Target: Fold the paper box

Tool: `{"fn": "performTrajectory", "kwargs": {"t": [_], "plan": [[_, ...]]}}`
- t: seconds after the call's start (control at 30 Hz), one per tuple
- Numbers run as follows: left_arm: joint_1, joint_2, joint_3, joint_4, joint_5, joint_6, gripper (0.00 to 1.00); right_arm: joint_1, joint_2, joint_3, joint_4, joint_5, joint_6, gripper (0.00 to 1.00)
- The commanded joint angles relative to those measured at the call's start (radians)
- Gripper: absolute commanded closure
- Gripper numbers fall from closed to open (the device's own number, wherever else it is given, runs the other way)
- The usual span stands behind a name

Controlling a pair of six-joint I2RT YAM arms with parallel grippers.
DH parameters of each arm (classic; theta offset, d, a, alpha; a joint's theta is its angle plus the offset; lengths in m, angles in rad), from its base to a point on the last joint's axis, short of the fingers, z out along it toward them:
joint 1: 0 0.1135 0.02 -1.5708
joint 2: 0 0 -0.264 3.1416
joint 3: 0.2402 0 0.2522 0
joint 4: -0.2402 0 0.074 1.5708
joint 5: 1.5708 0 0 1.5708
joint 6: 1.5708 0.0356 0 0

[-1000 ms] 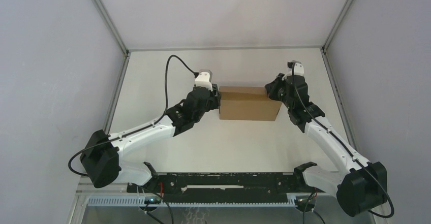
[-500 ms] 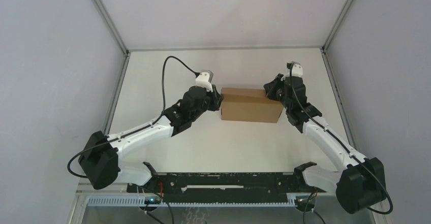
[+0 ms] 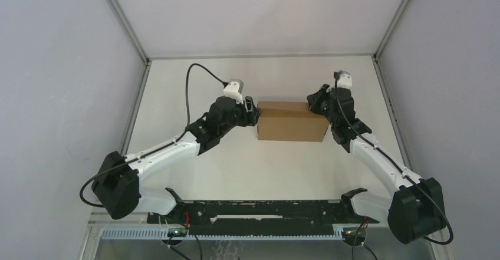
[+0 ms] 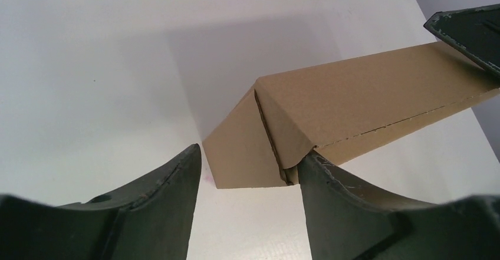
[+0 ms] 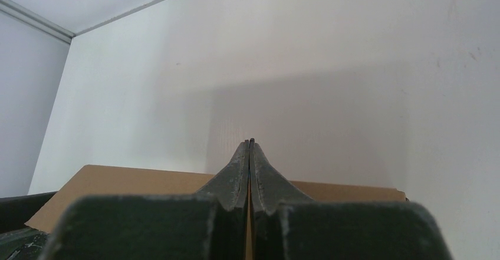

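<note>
The paper box (image 3: 292, 121) is a plain brown cardboard box, folded into a closed block at the middle of the white table. My left gripper (image 3: 255, 111) is open at the box's left end. In the left wrist view the box (image 4: 354, 107) lies just ahead of my left gripper (image 4: 250, 154), and the right fingertip (image 4: 312, 165) touches its near lower corner. My right gripper (image 3: 312, 104) is shut on the cardboard at the box's far right top corner. In the right wrist view my right gripper (image 5: 249, 142) sits at the box top (image 5: 118, 180). It also shows in the left wrist view (image 4: 466, 30).
Grey walls with metal frame posts (image 3: 121, 18) close in the table on the left, right and back. A black rail (image 3: 259, 210) with the arm bases runs along the near edge. White table surface (image 3: 265, 165) lies between the box and the rail.
The box has shifted a little to the right. My left gripper has drawn slightly back and left at the box's left end. My right gripper has barely moved.
</note>
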Motion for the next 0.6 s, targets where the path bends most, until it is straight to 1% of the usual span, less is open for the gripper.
{"fn": "performTrajectory", "kwargs": {"t": [0.0,0.07,0.23,0.43,0.57], "plan": [[-0.012,0.001,-0.018,-0.175,0.058,0.029,0.35,-0.005,0.028,-0.025,-0.043,-0.017,0.013,0.96],[-0.011,-0.029,-0.041,-0.149,0.073,0.032,0.35,-0.005,0.031,-0.025,-0.013,-0.018,0.014,0.96],[-0.011,-0.076,-0.095,-0.031,0.135,0.058,0.33,-0.005,0.04,-0.025,-0.003,-0.02,0.019,0.96],[-0.009,-0.028,-0.081,0.041,0.125,0.107,0.33,-0.006,0.068,0.0,0.0,-0.024,0.026,0.97],[-0.001,0.011,-0.075,0.114,0.12,0.135,0.31,-0.003,0.091,0.035,-0.006,-0.032,0.023,0.97]]}}
